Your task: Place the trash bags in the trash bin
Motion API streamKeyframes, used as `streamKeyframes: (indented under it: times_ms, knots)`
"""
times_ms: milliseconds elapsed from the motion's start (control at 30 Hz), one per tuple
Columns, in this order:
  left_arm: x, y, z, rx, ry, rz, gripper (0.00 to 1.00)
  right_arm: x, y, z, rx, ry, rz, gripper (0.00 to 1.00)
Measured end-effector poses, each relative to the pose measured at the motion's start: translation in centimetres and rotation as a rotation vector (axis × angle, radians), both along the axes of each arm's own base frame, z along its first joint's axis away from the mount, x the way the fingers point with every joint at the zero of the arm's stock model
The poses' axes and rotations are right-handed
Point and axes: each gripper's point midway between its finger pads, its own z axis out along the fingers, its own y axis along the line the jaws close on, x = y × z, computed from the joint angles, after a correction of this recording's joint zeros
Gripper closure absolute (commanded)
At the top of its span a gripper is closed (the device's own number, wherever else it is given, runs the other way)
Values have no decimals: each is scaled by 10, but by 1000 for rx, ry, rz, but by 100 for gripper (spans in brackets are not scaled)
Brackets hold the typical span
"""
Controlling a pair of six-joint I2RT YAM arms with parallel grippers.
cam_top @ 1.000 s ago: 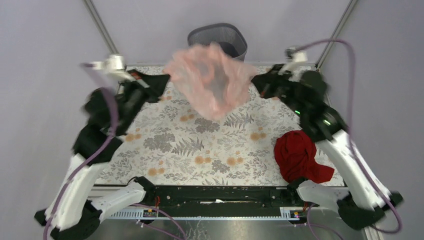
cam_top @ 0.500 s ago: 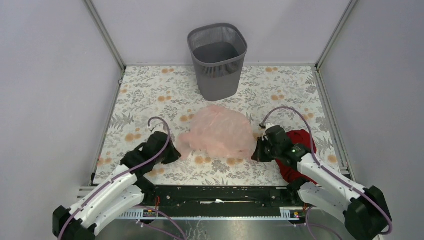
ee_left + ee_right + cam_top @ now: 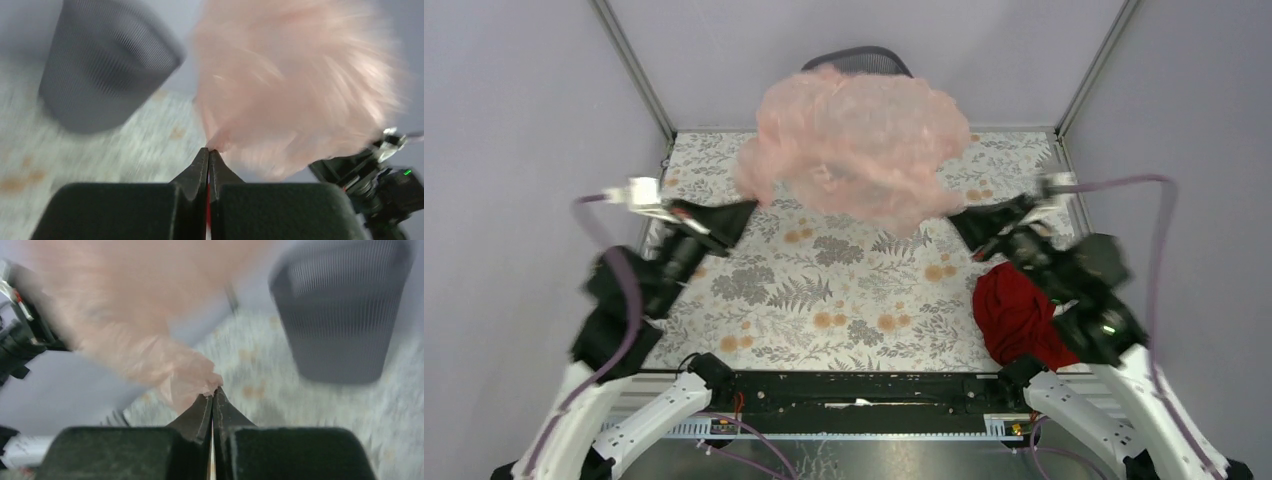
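The pale-pink trash bag billows in the air between both arms, raised above the table and covering most of the trash bin, whose rim shows just behind it. My left gripper is shut on the bag's left edge; in the left wrist view its tips pinch pink film, the bin to the left. My right gripper is shut on the bag's right edge. In the right wrist view the tips clamp the bag, with the bin at upper right.
A dark red cloth lies on the floral tablecloth at the right, beside the right arm. Grey walls and metal posts close the table in on three sides.
Half a second ago the bag lay low on the table near the front with both arms down. Now both arms are raised and spread, and the bag is lifted up in front of the bin.
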Motion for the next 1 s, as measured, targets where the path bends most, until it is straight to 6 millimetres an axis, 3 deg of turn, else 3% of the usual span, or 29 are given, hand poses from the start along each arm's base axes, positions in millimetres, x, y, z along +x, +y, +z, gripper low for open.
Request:
streamKeyframes:
  times_ms: [33,100,133,167,200,233,267,300,333,367,400,467,500,567,600,633,667,733,800,867,933,967,1000]
  knots:
    - [9,-7,-32,11,56,-5,100,10,8,-31,-18,49,9,100]
    - [32,-33,-138,89,260,-42,100,31,30,-130,-96,256,40,100]
    - [36,-41,-202,151,401,-58,100,33,37,-188,-143,393,55,100]
    - [31,-43,-272,228,567,-68,100,26,39,-260,-200,571,68,100]
    - [18,-38,-325,299,712,-71,100,12,33,-311,-246,715,65,100]
    - [-1,-28,-367,369,846,-69,100,-11,22,-359,-301,867,57,100]
    - [-20,-16,-388,427,946,-65,100,-30,10,-383,-345,967,44,100]
    - [-25,-13,-385,438,956,-68,100,-38,5,-386,-363,1002,36,100]
    - [-22,-14,-364,439,921,-76,100,-35,4,-373,-372,985,31,100]
    - [-14,-20,-328,424,860,-91,100,-24,8,-340,-371,929,33,100]
    - [-1,-29,-280,403,768,-107,100,-8,15,-298,-353,840,36,100]
    - [26,-48,-162,330,535,-138,100,23,32,-186,-281,597,58,100]
    - [34,-56,-88,277,388,-154,100,33,38,-118,-229,456,68,100]
    - [29,-57,20,169,140,-174,100,28,36,10,-101,163,87,100]
    - [18,-52,60,116,22,-183,100,17,31,47,-54,61,98,100]
    - [2,-42,86,73,-72,-187,100,1,23,78,-7,-39,109,100]
    - [-14,-31,93,43,-128,-182,100,-14,15,92,25,-106,117,100]
    - [-35,-13,79,12,-150,-166,100,-37,1,88,61,-168,120,100]
    - [-35,-6,30,-21,-89,-138,100,-35,3,47,56,-125,123,100]
    - [-12,-19,-50,14,76,-126,100,-5,23,-40,3,45,129,100]
    - [15,-38,-169,115,342,-117,100,20,43,-183,-105,365,130,100]
    - [17,-40,-242,200,531,-104,100,16,41,-268,-189,579,114,100]
    - [9,-35,-305,294,722,-90,100,-1,31,-330,-267,760,92,100]
